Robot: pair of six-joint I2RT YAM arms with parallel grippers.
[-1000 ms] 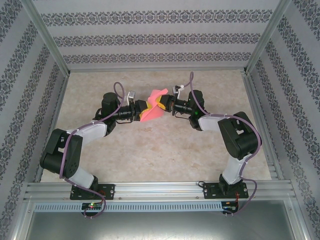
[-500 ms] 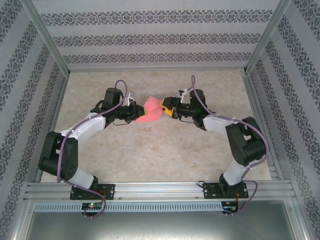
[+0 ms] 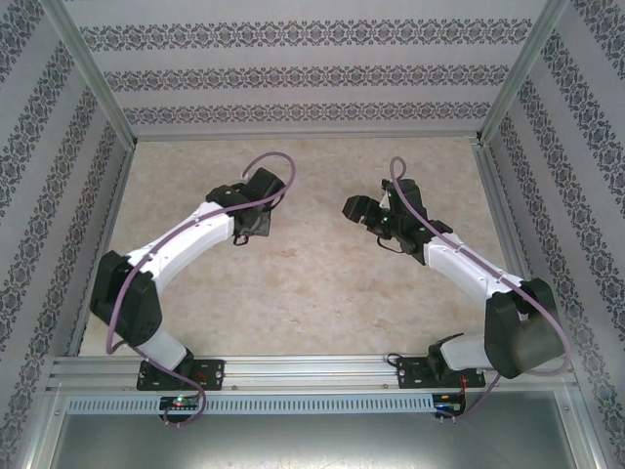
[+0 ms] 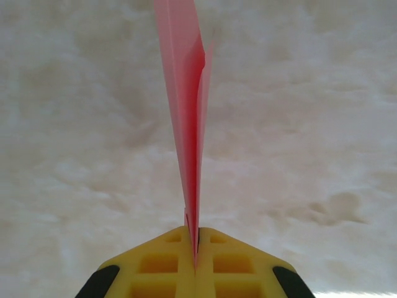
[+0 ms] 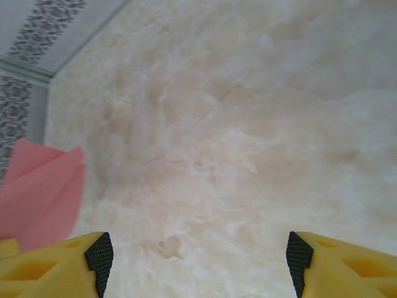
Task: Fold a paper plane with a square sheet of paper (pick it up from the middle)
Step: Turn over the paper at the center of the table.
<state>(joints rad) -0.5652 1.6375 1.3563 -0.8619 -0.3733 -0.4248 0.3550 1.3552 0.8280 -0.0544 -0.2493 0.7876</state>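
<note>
The left gripper (image 4: pixel 194 241) is pinching a folded salmon-pink paper sheet (image 4: pixel 186 93), its layers standing slightly apart above the fingertips; the right gripper (image 5: pixel 198 261) is gaping wide.

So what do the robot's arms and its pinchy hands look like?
The left arm and the right arm are both made of chunky black joints linked by smooth white tubes. A purple cable loops along each arm. The left gripper and the right gripper each have two bright yellow fingers with moulded square hollows and black patches.
</note>
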